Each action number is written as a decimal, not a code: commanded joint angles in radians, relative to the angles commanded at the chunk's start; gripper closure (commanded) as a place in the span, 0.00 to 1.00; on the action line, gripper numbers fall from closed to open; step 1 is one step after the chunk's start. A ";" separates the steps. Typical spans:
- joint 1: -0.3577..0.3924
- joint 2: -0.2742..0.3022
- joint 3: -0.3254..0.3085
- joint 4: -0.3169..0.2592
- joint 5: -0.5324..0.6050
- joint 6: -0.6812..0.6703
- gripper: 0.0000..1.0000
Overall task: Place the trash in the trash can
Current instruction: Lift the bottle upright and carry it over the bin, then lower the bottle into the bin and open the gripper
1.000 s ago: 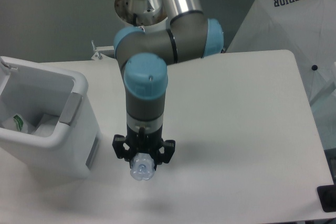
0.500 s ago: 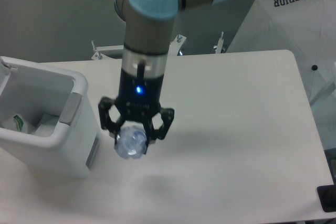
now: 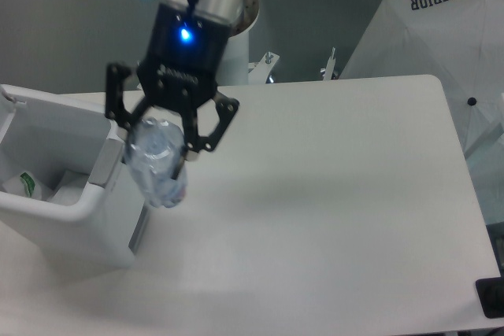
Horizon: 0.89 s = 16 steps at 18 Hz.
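Note:
My gripper [image 3: 161,135] is shut on the slim clear plastic bottle [image 3: 156,164] and holds it high above the table, its base hanging down toward the camera. The cap is hidden. The bottle hangs just over the right rim of the trash can [image 3: 110,127], a white rectangular bin with grey side panels at the left edge. The crumpled white wrapper with green print [image 3: 31,186] lies inside the bin.
A white table [image 3: 331,194] fills the middle. A white umbrella-like canopy with "SUPERIOR" print [image 3: 441,45] stands at the back right. A dark object [image 3: 492,298] sits at the table's lower right corner.
The gripper has risen and moved left toward the bin with the bottle in it. The bottle now hangs by the bin's right rim.

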<state>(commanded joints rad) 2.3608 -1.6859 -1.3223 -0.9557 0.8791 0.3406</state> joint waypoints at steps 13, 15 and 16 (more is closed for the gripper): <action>-0.092 0.078 -0.060 0.002 -0.066 -0.035 0.40; -0.115 0.075 -0.070 0.002 -0.065 -0.038 0.40; -0.126 0.077 -0.084 0.002 -0.065 -0.037 0.40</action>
<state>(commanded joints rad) 2.2351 -1.6092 -1.4065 -0.9541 0.8145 0.3037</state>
